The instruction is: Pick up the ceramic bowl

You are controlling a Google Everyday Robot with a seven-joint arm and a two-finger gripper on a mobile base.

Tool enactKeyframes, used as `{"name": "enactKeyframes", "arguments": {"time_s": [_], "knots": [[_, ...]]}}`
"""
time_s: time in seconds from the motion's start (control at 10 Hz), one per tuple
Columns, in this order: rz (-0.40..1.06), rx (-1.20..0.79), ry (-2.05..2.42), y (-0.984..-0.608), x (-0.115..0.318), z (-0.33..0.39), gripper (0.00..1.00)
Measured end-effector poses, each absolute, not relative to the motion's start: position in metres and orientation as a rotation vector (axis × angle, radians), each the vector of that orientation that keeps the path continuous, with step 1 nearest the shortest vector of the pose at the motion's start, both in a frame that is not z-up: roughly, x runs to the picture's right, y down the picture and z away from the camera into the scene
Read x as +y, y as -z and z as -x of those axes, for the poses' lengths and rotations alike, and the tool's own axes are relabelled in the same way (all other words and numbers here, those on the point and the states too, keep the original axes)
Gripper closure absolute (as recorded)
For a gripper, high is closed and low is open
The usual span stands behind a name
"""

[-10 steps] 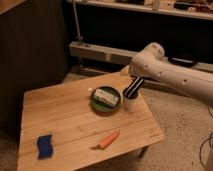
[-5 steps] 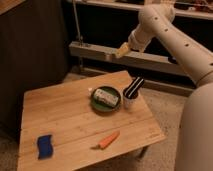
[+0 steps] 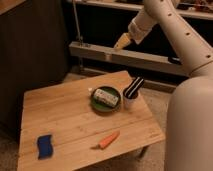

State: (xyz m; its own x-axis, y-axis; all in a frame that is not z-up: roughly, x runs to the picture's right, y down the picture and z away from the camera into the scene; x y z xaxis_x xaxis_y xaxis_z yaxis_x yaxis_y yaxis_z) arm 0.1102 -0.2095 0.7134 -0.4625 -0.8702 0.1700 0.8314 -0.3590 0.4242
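The ceramic bowl [image 3: 97, 104] is a shallow, dark-green dish on the wooden table [image 3: 65, 120], right of its middle. A white and green packet [image 3: 106, 96] lies in it. My gripper [image 3: 122, 42] shows as a pale yellowish tip at the end of the white arm [image 3: 170, 25]. It is high above the table's far edge, well away from the bowl, and holds nothing that I can see.
A small white cup [image 3: 128, 103] with a black-and-white striped object [image 3: 133, 87] in it stands just to the right of the bowl. A carrot [image 3: 107, 140] lies near the front edge and a blue sponge [image 3: 44, 146] at the front left. A metal rail [image 3: 125, 56] runs behind the table.
The arm has lifted from already well above the table to high behind the table. The bowl, cup, carrot and sponge have stayed where they were.
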Motion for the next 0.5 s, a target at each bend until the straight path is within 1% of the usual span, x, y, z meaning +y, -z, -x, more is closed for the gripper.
{"name": "enactKeyframes", "arguments": {"time_s": [0.2,0.3,0.5], "knots": [[-0.069,-0.562,1.964,-0.731,-0.191,-0.114,0.20],[-0.050,-0.583,1.950,-0.756,-0.164,-0.114,0.20],[-0.040,-0.605,1.934,-0.784,-0.135,-0.118,0.20]]}}
